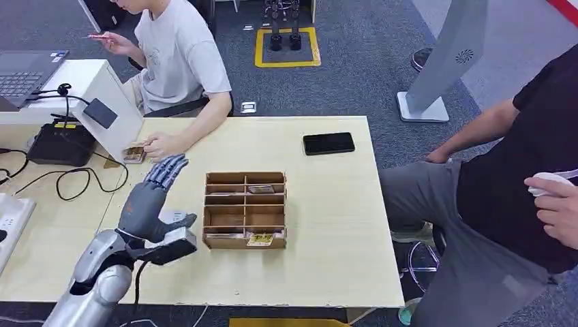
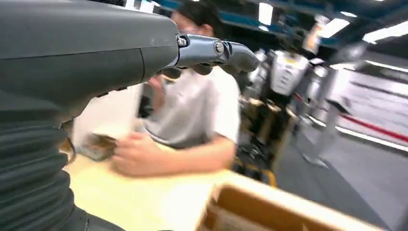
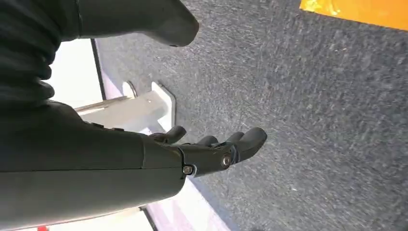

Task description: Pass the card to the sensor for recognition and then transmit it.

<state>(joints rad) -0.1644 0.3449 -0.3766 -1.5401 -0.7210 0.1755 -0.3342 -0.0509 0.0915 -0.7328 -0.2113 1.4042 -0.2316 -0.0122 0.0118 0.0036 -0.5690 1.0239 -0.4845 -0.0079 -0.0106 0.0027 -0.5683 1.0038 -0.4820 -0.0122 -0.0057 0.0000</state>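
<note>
left hand [image 1: 151,197]: fingers spread, holding nothing | small tan card [image 1: 134,154] sits at its 11 o'clock, under the seated person's hand [image 1: 161,145], near the white slanted sensor stand [image 1: 102,102] | right hand [image 3: 211,151] hangs loosely open over grey carpet, so left is way closer

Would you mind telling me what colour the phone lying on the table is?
The phone is black, seen best in the head view.

Card [image 1: 134,154]: small, patterned brown, lying flat under the fingers of a seated person's hand [image 1: 161,144] at the foot of the white slanted sensor stand [image 1: 102,102]. Further cards [image 1: 260,238] rest in the compartments of the open wooden organiser box [image 1: 245,209], mid-table.
</note>
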